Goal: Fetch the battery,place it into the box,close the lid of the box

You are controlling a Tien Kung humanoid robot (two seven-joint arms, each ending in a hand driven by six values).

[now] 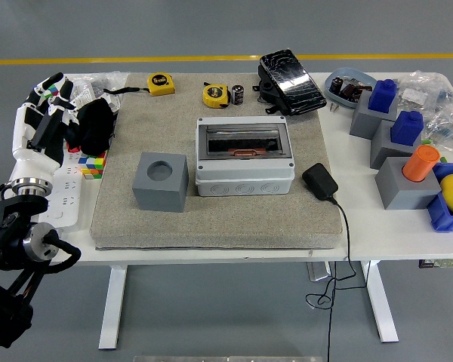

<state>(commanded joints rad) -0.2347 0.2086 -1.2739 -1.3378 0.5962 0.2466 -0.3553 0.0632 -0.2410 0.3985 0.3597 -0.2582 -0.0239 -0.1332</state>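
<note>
The battery [238,94], a small black cylinder, stands at the far edge of the grey mat beside a yellow tape measure [215,94]. The grey box [244,154] sits mid-mat; its dark window shows a copper strip inside, and I cannot tell how the lid stands. My left hand [45,105], white with black fingers, hovers over the table's left edge, far from both. Its fingers are relaxed and hold nothing. The right arm is out of sight.
A grey cube with a round hole [161,181] stands left of the box and a black adapter [319,182] with its cord to the right. A black cloth [94,124], a colour cube [93,164] and a white power strip [64,188] lie by my left hand. Grey blocks and a blue bin [445,213] fill the right side.
</note>
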